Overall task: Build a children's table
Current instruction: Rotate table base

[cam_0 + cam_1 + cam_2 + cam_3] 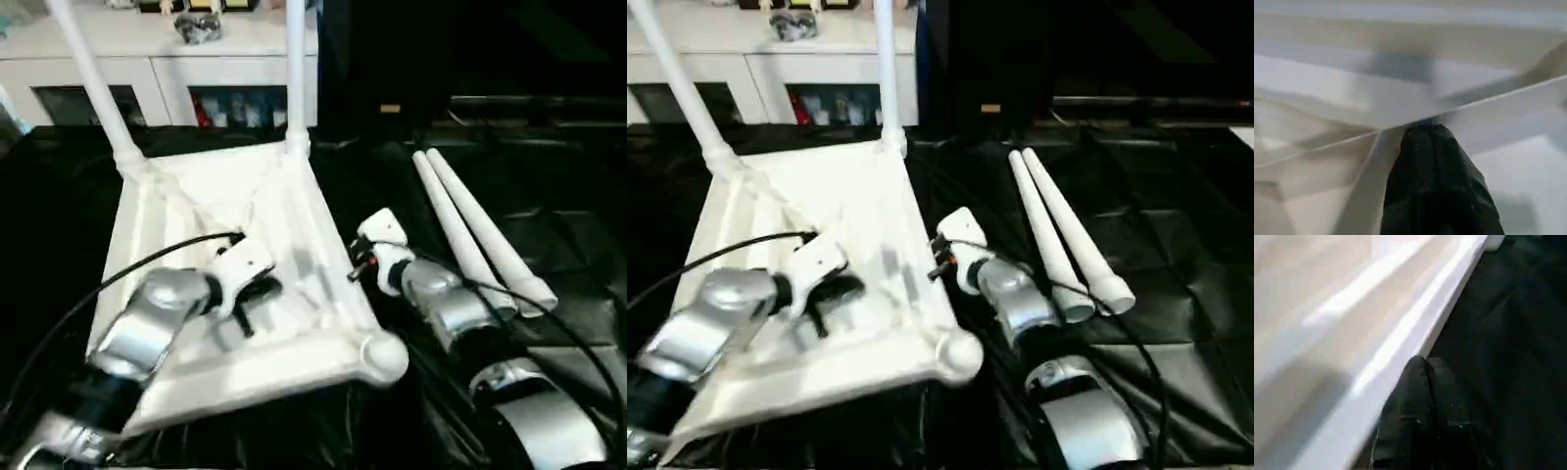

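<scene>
The white tabletop [294, 220] lies upside down on black sheeting, ribbed underside up. Two white legs [295, 69] stand upright in its far corner sockets. Its near right corner socket [384, 354] holds no leg. Two more tapered legs [470, 230] lie side by side on the sheeting to the right. My left gripper [245, 315] is down on the ribbed underside; in the left wrist view its black fingers [1425, 147] are shut, tips against a rib. My right gripper [355, 266] sits shut at the tabletop's right edge, its fingers [1422, 377] beside the rim, holding nothing.
A white glass-doored cabinet [157, 69] stands behind the tabletop with small items on top. Black sheeting [549, 196] covers the work surface. Cables run along both of my forearms.
</scene>
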### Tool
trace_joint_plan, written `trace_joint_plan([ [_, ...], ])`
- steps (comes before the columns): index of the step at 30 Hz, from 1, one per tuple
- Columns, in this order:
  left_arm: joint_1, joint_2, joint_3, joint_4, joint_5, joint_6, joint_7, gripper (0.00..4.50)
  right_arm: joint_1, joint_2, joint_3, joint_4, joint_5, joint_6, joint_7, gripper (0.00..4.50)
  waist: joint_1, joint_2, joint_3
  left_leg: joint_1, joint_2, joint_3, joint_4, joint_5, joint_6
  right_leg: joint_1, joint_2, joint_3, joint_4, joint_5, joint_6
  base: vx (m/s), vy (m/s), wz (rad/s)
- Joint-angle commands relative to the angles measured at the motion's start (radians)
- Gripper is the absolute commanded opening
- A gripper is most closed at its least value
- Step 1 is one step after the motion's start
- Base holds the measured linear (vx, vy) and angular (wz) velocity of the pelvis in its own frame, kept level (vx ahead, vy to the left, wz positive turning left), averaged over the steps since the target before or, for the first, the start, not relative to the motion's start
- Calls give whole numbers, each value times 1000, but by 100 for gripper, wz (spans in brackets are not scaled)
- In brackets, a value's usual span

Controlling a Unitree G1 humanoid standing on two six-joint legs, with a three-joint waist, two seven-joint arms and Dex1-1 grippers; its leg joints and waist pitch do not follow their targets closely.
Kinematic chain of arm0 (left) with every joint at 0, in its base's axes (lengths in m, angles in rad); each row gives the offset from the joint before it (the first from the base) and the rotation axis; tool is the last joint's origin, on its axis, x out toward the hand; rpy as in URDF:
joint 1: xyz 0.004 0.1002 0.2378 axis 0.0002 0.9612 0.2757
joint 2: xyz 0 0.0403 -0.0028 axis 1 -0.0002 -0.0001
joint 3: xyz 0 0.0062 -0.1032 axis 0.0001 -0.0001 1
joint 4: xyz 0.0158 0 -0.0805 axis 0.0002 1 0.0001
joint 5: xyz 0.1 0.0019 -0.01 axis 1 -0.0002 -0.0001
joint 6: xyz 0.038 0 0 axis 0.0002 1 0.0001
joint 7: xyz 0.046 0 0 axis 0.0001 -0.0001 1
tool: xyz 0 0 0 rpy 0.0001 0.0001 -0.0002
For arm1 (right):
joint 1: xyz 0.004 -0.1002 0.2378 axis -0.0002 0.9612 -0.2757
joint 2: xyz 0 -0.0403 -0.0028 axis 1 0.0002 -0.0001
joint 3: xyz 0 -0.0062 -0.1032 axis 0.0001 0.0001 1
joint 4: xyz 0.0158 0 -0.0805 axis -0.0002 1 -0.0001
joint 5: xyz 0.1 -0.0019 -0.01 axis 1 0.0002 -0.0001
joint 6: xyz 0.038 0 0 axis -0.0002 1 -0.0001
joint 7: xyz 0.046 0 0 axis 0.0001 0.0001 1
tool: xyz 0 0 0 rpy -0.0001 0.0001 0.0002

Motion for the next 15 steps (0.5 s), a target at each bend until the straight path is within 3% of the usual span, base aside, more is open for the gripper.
trace_joint_plan([
  [1, -44, 1, 6, 62, 43, -57, 68, 0, -7, -19, -24, -66, 13, 44, -11, 4, 2, 13, -75, 15, 16, -9, -69, -267, -8, 50, -58, 34, -77, -248, -185, 0, 0, 0],
  [8, -75, -6, 32, 115, 60, -98, 135, 0, -3, -79, -62, -186, -6, 199, -84, 4, 7, 18, -81, 15, 16, -8, -64, -223, -17, 55, -58, 32, -66, -141, -210, 0, 0, 0],
  [10, -60, 10, 46, 71, 48, -78, 115, 0, 13, -95, -105, -249, 26, 286, -95, 19, 7, 15, -81, 13, 14, -7, -63, -205, -9, 60, -57, 33, -64, -117, -214, 0, 0, 0],
  [12, -43, 24, 73, 24, 22, -62, 97, 21, 36, -111, -141, -320, 50, 375, -113, 37, 9, 22, -81, 14, 16, -7, -62, -196, -6, 58, -58, 33, -63, -108, -219, 0, 0, 0],
  [15, -17, 36, 109, -58, -41, -16, 50, 41, 64, -132, -154, -391, 52, 440, -125, 49, 12, 22, -80, 16, 16, -6, -63, -200, -15, 57, -57, 32, -63, -113, -224, 0, 0, 0],
])
